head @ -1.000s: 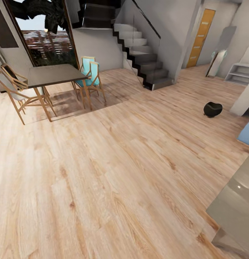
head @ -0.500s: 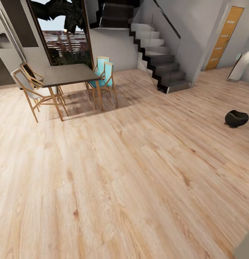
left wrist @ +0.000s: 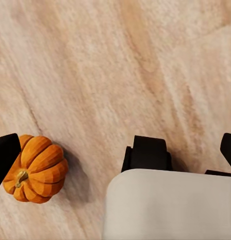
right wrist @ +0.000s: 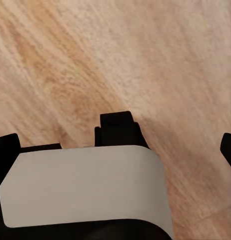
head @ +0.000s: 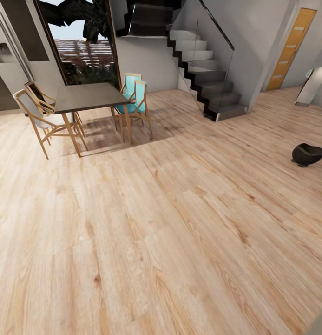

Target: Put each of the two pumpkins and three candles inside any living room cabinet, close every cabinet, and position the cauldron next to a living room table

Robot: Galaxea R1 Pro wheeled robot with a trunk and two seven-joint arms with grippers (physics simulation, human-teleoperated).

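Note:
The black cauldron (head: 307,154) sits on the light plank floor at the right edge of the head view, far from me. In the left wrist view an orange ribbed pumpkin (left wrist: 36,169) with a short stem lies on the floor, right beside one black finger (left wrist: 5,155). My left gripper (left wrist: 118,147) is open, its fingers far apart, and it holds nothing. My right gripper (right wrist: 118,150) is open too, over bare floor. A grey sliver of the table (head: 320,324) shows at the bottom right corner of the head view. Candles and cabinet are out of view.
A dark dining table (head: 88,96) with wooden and teal chairs (head: 135,95) stands at the back left before a tall window. A staircase (head: 207,70) rises at the back centre, with an orange door (head: 291,46) to its right. Wide plank floor lies between.
The head view swung left a second ago, so the camera moved: the cauldron and stairs slid right and the glass table nearly left the picture. It has since held still.

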